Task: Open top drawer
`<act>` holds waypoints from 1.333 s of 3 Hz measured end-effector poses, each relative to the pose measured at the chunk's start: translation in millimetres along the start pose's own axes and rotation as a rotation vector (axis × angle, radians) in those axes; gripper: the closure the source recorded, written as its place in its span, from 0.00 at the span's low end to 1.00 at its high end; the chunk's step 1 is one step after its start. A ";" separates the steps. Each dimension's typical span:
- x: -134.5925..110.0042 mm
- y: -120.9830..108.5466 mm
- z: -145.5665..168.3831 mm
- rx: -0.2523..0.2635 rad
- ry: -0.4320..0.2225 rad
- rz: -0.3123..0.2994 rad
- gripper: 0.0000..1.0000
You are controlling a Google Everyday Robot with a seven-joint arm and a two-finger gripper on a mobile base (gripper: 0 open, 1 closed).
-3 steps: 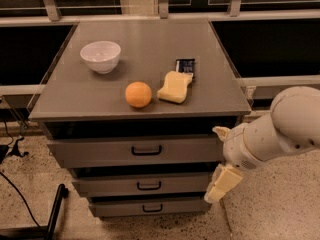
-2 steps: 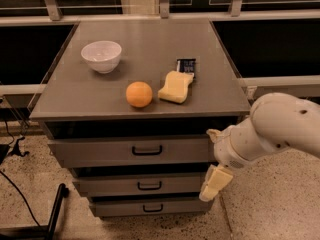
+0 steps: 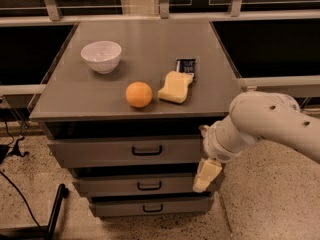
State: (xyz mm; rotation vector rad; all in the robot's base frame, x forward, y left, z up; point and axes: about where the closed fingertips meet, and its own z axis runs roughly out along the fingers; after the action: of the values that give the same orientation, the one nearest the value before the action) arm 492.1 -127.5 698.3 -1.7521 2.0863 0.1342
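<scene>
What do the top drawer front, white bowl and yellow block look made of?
The wide grey top drawer front: probably metal, dull sheen. The white round bowl: glossy, ceramic or plastic. The yellow block: soft-edged, matte, probably sponge. The cream pincer hangs at the drawers' right edge, level with the middle drawer.

The robot's arm (image 3: pixel 270 121) is a thick, smooth tube in off-white with a matte plastic look, rounded like a bent sausage where it enters from the right edge. A few small dark holes or screw recesses dot its upper surface. Toward the wrist it narrows into a shorter white collar marked by a faint ring-shaped seam, with a small pale nub at its top edge. The gripper (image 3: pixel 206 174) at the arm's end is a blocky, tapering, cream-yellow piece, darker than the arm, just below the right end of the top drawer (image 3: pixel 100 153).
</scene>
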 end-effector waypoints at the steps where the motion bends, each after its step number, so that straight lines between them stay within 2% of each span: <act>1: -1.7 -14.7 11.5 0.010 0.012 -0.009 0.00; 2: -1.4 -28.2 26.2 -0.007 0.003 0.001 0.00; 3: -3.8 -29.1 38.7 -0.063 -0.038 0.036 0.00; 4: -6.7 -23.8 47.4 -0.167 -0.091 0.070 0.00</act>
State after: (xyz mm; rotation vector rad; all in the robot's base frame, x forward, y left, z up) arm 527.5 -110.6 662.1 -1.7324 2.1236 0.4117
